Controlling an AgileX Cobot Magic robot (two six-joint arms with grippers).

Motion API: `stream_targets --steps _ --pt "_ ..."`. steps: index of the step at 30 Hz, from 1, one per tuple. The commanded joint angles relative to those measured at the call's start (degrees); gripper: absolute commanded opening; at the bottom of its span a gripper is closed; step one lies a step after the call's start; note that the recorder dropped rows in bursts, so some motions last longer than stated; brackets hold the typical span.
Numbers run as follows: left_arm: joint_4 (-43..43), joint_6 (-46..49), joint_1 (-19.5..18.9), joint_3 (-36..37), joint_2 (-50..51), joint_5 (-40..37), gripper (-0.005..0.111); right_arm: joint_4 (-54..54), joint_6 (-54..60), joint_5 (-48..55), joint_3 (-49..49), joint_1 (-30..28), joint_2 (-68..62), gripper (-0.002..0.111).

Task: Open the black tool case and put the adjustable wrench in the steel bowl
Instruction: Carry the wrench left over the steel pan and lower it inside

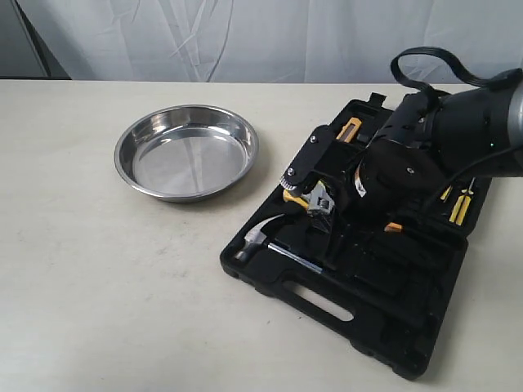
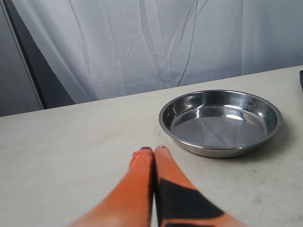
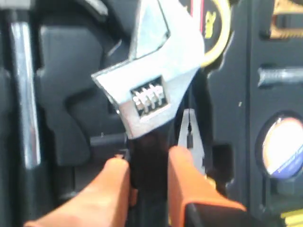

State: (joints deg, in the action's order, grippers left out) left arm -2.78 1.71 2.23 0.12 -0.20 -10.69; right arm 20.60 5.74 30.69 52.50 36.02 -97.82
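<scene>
Flanking its handle, both right jaws touch the adjustable wrench.

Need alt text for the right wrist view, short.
The right tool grips the slim black handle of the silver-headed adjustable wrench between its orange fingers, wrench head pointing away from the camera. Behind it are the moulded recesses of the open black plastic tool case.
</scene>
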Motion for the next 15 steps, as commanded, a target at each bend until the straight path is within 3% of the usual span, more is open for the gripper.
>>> stream_targets --steps 1,6,8,13,15 --pt "0.1 0.0 0.21 -0.12 0.2 0.36 0.0 -1.12 0.03 -15.07 3.87 0.11 0.05 -0.001" --pt "0.1 0.0 0.21 -0.12 0.2 0.36 0.0 -5.63 1.27 -10.46 27.58 0.11 -12.74 -0.001" --pt "0.1 0.0 0.21 -0.12 0.2 0.36 0.0 -10.53 7.94 -9.29 37.08 0.11 -18.99 -0.001" --pt "0.1 0.0 0.21 -0.12 0.2 0.36 0.0 -41.8 33.05 -4.88 52.62 0.11 -31.09 -0.001" --pt "0.1 0.0 0.21 -0.12 0.2 0.36 0.0 -46.69 37.69 -3.17 54.98 0.11 -33.03 -0.001"
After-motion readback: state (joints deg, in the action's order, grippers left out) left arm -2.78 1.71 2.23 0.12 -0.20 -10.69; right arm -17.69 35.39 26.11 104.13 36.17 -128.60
